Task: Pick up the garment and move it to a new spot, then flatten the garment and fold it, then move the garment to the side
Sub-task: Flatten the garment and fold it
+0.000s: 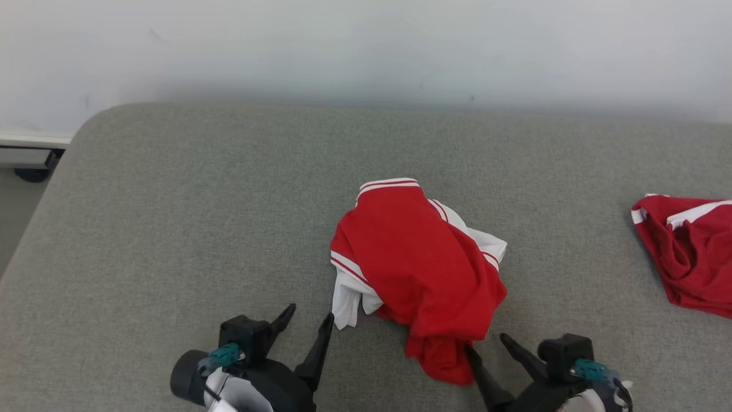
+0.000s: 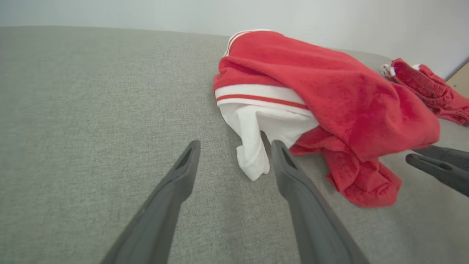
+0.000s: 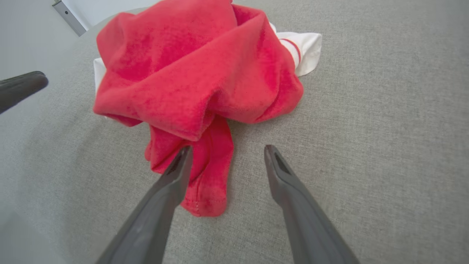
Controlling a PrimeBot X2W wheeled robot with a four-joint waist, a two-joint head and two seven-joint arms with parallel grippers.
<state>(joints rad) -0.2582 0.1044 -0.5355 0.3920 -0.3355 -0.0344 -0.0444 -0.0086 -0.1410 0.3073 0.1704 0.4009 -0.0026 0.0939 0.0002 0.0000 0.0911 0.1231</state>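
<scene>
The garment [image 1: 417, 257] lies crumpled at the middle of the grey pad [image 1: 171, 229]. Expect light, limp cloth. The left gripper [image 1: 310, 313] and right gripper [image 1: 486, 343] stand spread at the pad's near side. Pinch a raised fold.

Big grey fabric surface [image 1: 171, 200], woven texture, takes up most of head view; its upper-left corner is rounded and the far edge runs straight across. Behind it is a plain pale wall [image 1: 366, 46], off-white w/ a few faint scuffs and a soft shadow band along the base where it meets the surface. At far left a white ledge [image 1: 34, 139] runs along the wall, w/ a dark piece [image 1: 34, 166] under it, nature unclear. Below that, a strip of greyish floor [image 1: 11, 229]. Left wrist view: tan wood-coloured corner [image 2: 461, 82] at right edge. Right wrist view: grey metal strip [image 3: 69, 17] top left. Light soft & even.
</scene>
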